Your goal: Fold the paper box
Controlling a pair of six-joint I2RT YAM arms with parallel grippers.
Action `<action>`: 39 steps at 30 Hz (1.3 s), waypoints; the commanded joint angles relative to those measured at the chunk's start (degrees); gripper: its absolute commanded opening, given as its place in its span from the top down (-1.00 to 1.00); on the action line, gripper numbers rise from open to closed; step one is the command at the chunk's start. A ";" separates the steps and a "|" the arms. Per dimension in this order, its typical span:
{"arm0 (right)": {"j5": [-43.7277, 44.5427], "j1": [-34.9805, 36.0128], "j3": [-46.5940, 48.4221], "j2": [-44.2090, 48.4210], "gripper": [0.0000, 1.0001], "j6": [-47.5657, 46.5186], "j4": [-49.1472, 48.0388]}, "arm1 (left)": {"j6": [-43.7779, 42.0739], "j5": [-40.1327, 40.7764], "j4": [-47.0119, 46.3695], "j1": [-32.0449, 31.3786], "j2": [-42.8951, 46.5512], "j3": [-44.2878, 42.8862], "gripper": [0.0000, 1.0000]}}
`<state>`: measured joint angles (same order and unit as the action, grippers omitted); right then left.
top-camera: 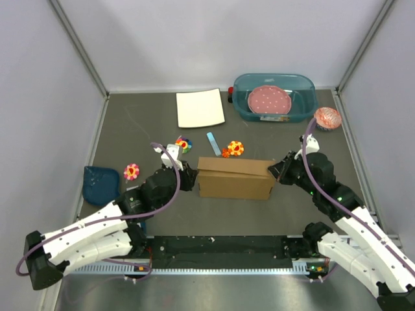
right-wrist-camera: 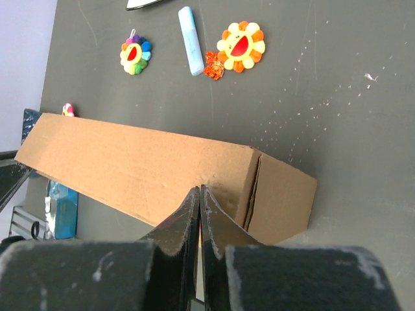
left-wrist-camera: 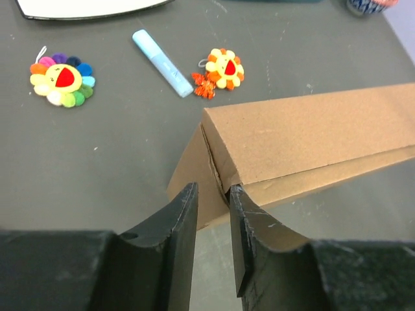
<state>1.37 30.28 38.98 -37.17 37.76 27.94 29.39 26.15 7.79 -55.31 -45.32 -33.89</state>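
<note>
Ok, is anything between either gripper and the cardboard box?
Nothing visible does. The left gripper is right at the left end of the paper box; the right gripper, shut, is at its right end.

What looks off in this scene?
On the paper box, the end panel by the left gripper slants outward, with a gap along its corner seam, instead of closing flush. Nothing looks spilled.

The grey table [top-camera: 272, 214] carries the paper box [top-camera: 235, 183], a white sheet [top-camera: 200, 108], a teal tub [top-camera: 307, 97] and flower toys [top-camera: 235, 148].
</note>
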 commanded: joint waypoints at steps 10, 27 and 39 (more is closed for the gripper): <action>1.80 0.48 -2.07 -1.24 1.00 -0.76 4.49 | -5.66 3.21 18.40 -0.06 3.48 -5.22 0.21; 0.74 0.57 -2.59 -0.36 1.00 -1.37 4.49 | -4.25 -5.39 -11.65 4.15 12.46 -5.57 1.00; -0.57 0.48 -3.56 0.78 1.00 -0.84 4.40 | 5.59 -25.45 -15.88 11.98 -3.54 2.23 1.00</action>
<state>0.71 30.37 37.36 -35.94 37.76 26.57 30.13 7.05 -4.80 -45.41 -47.46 -37.41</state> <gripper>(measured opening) 0.003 0.009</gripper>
